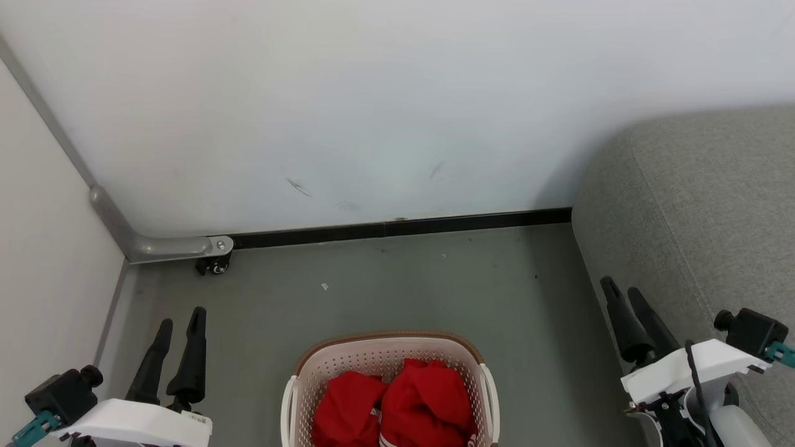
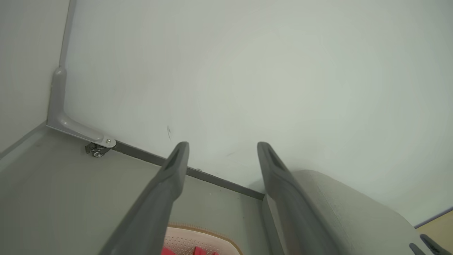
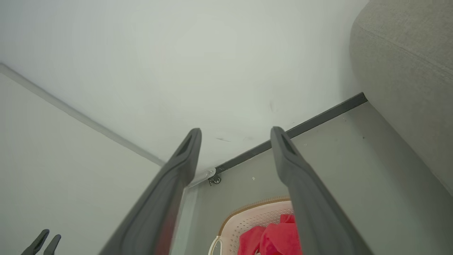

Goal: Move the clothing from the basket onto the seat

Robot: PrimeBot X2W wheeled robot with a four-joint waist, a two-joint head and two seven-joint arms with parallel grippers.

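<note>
At far left, a grey metal corner bracket [image 1: 155, 248] with a small caster wheel [image 1: 214, 265] sits where two white walls [image 1: 372, 93] meet. The left gripper [image 1: 182, 318] hangs over the grey floor [image 1: 385, 292], fingers spread, holding nothing. At bottom centre on the floor stands the cream perforated basket [image 1: 388, 340] with its brown woven rim. Inside it lies the clothing [image 1: 397, 403]: two bunched bright red garments side by side, with a little white trim showing. The right gripper [image 1: 621, 287], also spread and empty, hovers at the edge of the grey fabric sofa [image 1: 702, 205], which stands against the back wall.
</note>
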